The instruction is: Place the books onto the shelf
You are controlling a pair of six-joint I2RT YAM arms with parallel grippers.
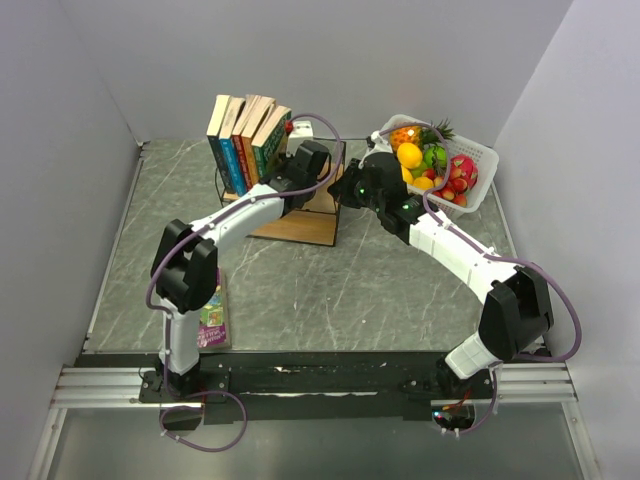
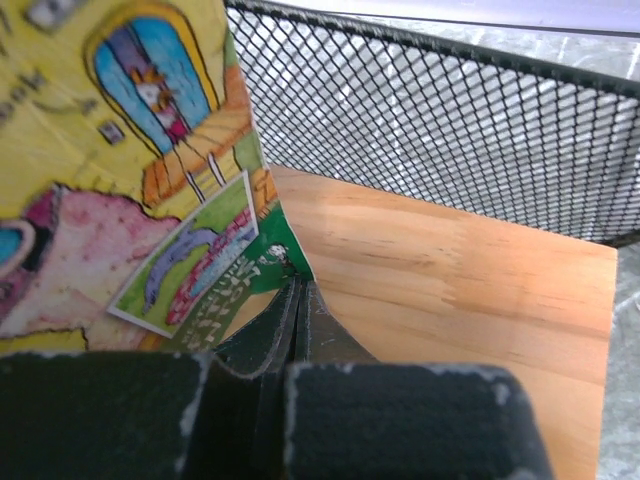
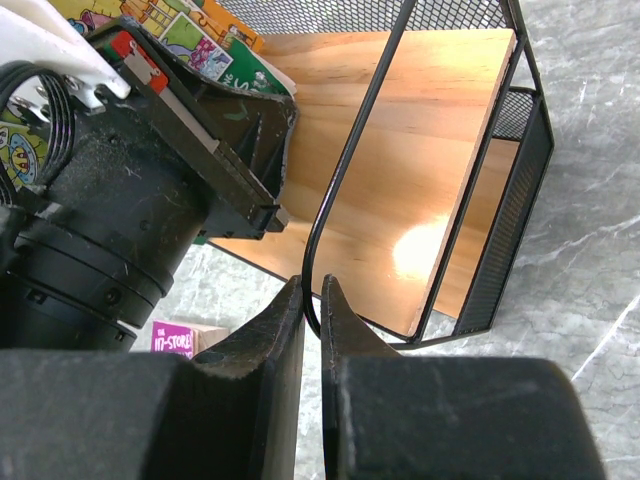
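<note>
Your right gripper [image 3: 311, 292] has its jaws clamped on the black wire frame of the small two-tier light-wood shelf [image 1: 305, 228], likely to stop it sliding. Your left gripper [image 2: 297, 297], jaws together, sits at the lower corner of the green-edged cartoon paperback [image 2: 225, 270] ending the upright row of bright paperbacks [image 1: 246, 135] on the shelf, upper left of centre in the overhead view. It is apparently propping the book, but whether the cover is nipped is unclear. One pink-and-green paperback [image 1: 213, 318] lies flat on the grey marbled worktop [image 1: 320, 290] at lower left, not yet shelved.
</note>
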